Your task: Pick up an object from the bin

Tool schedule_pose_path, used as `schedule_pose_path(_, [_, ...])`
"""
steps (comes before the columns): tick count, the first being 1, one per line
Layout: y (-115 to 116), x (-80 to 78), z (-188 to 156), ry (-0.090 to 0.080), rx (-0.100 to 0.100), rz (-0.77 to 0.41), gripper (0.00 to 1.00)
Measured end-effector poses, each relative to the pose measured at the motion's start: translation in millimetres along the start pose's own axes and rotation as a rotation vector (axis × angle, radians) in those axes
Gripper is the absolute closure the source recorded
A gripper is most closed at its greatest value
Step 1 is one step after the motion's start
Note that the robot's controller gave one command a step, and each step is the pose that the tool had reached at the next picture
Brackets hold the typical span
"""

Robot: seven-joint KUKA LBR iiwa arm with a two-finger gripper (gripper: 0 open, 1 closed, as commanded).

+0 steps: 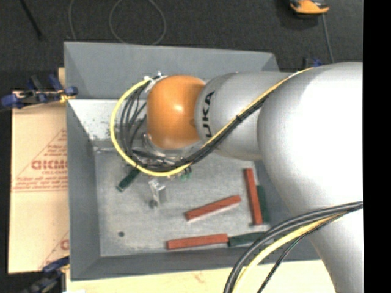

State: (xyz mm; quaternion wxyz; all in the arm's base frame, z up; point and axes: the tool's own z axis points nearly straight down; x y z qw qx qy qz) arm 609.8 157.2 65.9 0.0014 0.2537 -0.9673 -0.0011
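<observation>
Just left of the gripper (157,194) lies a dark green piece (128,179), near but apart; the gripper hangs over bare floor of the bin (122,224); how far its jaws are open I cannot tell; rightward lies a slanted red-brown bar (212,207), apart.

Black letters "UKA" on grey arm (244,124), running up its side, just beside orange cover (174,112). Letter before them cannot be made out. Red print on cardboard (38,163) left of bin (82,224): big red word inside slanted red lines, small rows of print under it, all too blurred to read.
</observation>
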Motion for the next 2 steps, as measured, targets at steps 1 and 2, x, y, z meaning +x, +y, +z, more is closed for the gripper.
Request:
schedule_pose_path(1, [-1.2,-2.2,-5.4,-0.008,0.002,0.004,1.00])
schedule_pose_path(2, [-10.5,-31.7,-143.2,-0.017,0.008,-0.011,1.00])
